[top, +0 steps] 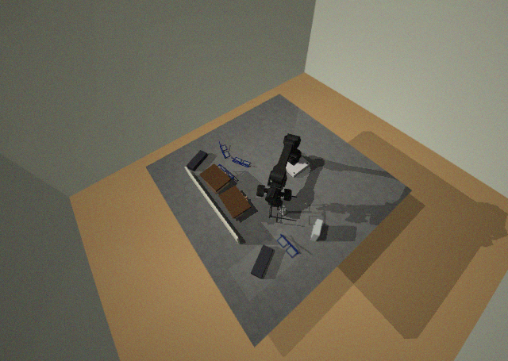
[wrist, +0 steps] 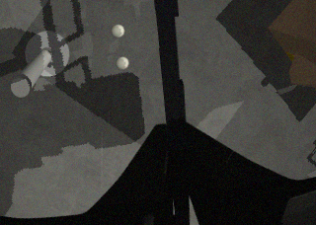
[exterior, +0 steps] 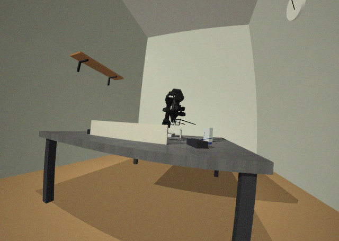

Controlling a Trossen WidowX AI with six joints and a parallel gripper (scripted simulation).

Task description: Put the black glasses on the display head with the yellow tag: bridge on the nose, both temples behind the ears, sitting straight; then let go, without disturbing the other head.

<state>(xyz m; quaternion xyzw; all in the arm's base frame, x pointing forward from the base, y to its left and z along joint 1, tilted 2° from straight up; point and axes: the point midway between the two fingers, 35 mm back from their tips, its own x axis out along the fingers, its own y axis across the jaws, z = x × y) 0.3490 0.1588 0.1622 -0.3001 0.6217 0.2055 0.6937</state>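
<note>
My gripper [top: 274, 206] [exterior: 172, 121] is shut on the black glasses [top: 282, 218] [exterior: 188, 122] and holds them above the table. In the wrist view the glasses probably show as the dark bar [wrist: 169, 62] running up from the fingers. The yellow-tagged head [top: 234, 201] [wrist: 302, 35] has a brown top and stands to the glasses' left in the top view; its yellow tag [wrist: 291, 57] shows small in the wrist view. The glasses are apart from it. The other head [top: 215, 178] stands just beyond it. Both faces are mostly hidden.
A cream barrier [top: 213, 205] [exterior: 128, 131] stands behind the heads. A small white post [exterior: 180, 134] [wrist: 33, 73] stands below the gripper. Blue glasses [top: 288, 245], a white box [top: 317, 230] [exterior: 207, 135] and a dark block [top: 262, 262] [exterior: 197, 143] lie around. More blue glasses [top: 240, 161] lie near the other head.
</note>
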